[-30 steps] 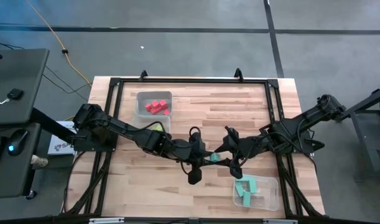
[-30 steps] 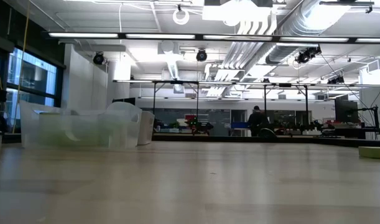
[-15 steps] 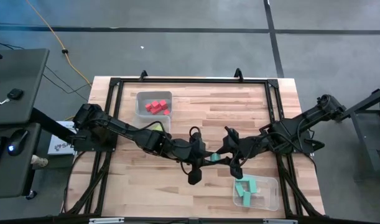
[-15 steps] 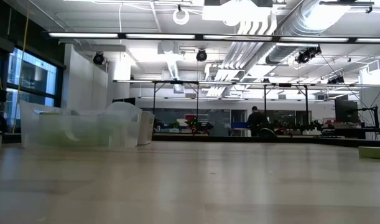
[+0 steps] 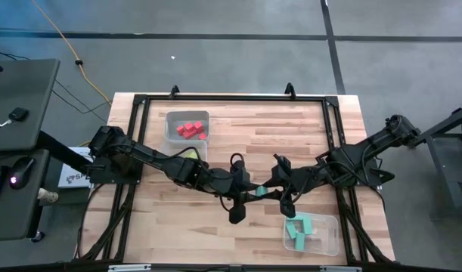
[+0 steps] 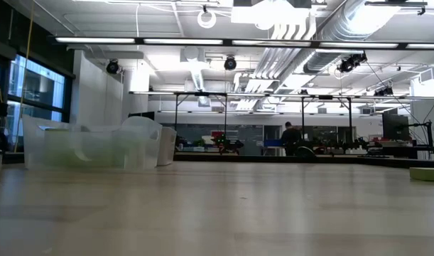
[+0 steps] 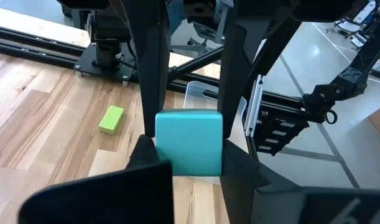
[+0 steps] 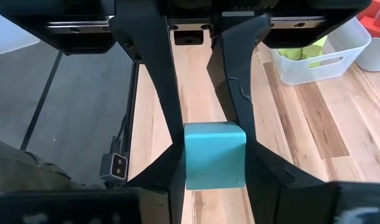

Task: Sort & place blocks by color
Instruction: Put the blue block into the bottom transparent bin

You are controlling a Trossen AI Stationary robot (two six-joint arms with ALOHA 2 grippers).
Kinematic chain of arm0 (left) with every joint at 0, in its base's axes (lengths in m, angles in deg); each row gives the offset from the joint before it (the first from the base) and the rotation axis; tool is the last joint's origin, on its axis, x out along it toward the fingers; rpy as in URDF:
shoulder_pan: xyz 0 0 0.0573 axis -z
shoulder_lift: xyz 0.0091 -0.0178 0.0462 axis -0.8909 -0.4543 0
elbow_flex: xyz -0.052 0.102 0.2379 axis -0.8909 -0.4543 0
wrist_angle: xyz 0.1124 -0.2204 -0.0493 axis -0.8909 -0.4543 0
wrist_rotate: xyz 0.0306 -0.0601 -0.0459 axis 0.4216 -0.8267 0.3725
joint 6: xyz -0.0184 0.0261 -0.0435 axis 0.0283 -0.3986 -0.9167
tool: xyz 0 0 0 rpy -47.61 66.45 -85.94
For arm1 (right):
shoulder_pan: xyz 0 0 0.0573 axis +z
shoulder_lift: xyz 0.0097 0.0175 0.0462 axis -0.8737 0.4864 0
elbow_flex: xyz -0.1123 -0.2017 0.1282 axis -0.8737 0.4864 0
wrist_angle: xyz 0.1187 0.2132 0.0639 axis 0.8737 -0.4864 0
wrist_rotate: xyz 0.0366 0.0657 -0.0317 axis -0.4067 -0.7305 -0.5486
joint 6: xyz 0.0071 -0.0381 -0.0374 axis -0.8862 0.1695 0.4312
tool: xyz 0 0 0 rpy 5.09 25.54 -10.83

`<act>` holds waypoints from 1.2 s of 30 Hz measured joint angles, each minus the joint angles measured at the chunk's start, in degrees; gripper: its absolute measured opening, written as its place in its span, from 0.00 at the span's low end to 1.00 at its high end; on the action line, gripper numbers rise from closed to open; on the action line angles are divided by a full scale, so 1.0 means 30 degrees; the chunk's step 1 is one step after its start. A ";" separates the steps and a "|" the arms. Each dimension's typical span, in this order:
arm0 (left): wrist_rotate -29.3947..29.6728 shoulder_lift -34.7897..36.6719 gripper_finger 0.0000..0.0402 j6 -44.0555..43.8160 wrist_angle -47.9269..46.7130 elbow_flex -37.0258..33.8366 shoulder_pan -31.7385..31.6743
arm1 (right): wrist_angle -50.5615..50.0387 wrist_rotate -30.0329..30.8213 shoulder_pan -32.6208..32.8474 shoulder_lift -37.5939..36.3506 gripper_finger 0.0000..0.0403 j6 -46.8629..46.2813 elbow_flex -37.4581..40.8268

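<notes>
A teal block (image 5: 261, 192) hangs above the middle of the table, between my two grippers. My left gripper (image 5: 250, 190) reaches it from the table's left and my right gripper (image 5: 273, 189) from the right, and both are shut on it. Red blocks (image 5: 189, 129) lie in a clear tub at the far left. Teal blocks (image 5: 298, 230) lie in a clear tub (image 5: 327, 234) near the front right. One lime green block (image 7: 111, 119) lies flat on the bare wood. My left gripper pinches the teal block between its two fingers (image 8: 168, 118), on two opposite side faces (image 8: 191, 158). It comes from the table's left, slanting down. The block is clear of the table. My right gripper pinches the same block between its two fingers (image 7: 153, 93), on opposite side faces (image 7: 166, 140). It comes from the table's right, slanting down, facing my left gripper. The block sits level between the two.
A third clear tub (image 8: 314, 59) holding green blocks stands under my left arm, near the red tub (image 5: 172, 119). A black frame (image 5: 231, 99) runs round the table's edges. In the low view the tubs (image 6: 89, 148) stand far left and a green block (image 6: 425, 173) far right.
My right gripper's fingers have closed in on the teal block that my left gripper holds. Neither arm has shifted, and the block stays where it was, clear of the table.
</notes>
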 joint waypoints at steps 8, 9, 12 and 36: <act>-0.0012 -0.0005 0.22 0.0521 -0.0011 0.0000 -0.0007 | 0.0039 0.0074 0.0000 0.0000 0.26 -0.0316 0.0000; -0.0065 -0.0002 0.24 0.0523 -0.0011 0.0000 -0.0007 | 0.0032 0.0112 0.0000 0.0000 0.26 -0.0411 0.0000; -0.0146 -0.0005 0.29 0.0529 -0.0003 0.0000 -0.0007 | -0.0027 0.0126 0.0000 0.0000 0.26 -0.0581 0.0000; -0.0087 0.0000 0.44 0.0215 -0.3344 0.0000 -0.0240 | -0.7023 -0.0688 0.3236 0.0233 0.26 -0.9050 0.0000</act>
